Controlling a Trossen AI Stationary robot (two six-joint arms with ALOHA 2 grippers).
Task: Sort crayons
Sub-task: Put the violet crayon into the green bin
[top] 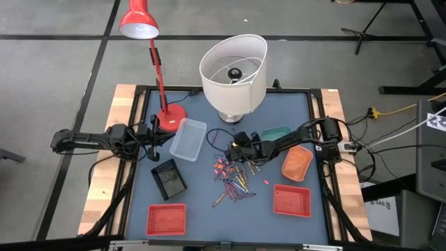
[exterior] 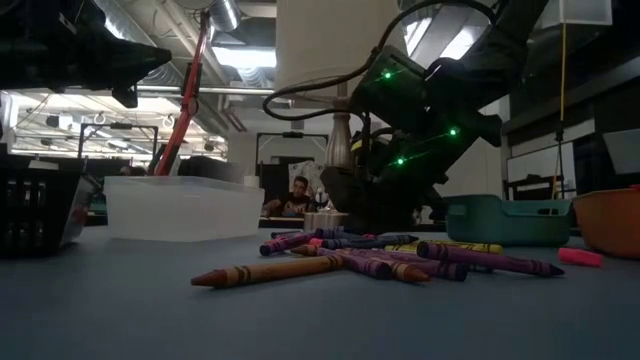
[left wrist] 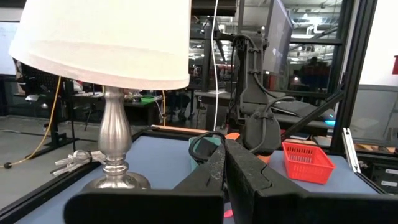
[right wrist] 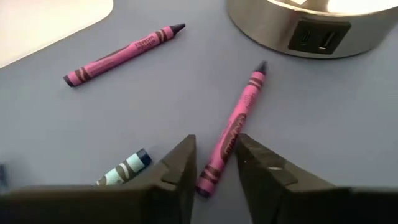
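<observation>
The crayons point(top: 233, 180) lie scattered mid-bench, between the black tray point(top: 168, 178) and the red basket point(top: 292, 200). In the right wrist view a magenta crayon point(right wrist: 231, 135) carries dark lettering along its wrapper, too small to read; its long axis runs from between the fingers point(right wrist: 177, 171) toward the lamp base point(right wrist: 314, 28), tip pointing at the base. The right claw point(top: 237, 149) stands narrowed around that crayon's near end, not clearly clamped on it. This view also shows a second magenta crayon point(right wrist: 124, 55) and a teal one point(right wrist: 124, 170). The low view shows an orange crayon point(exterior: 265, 271) lying crosswise. The left claw point(top: 167, 132) is closed, beside the red desk lamp point(top: 171, 117).
</observation>
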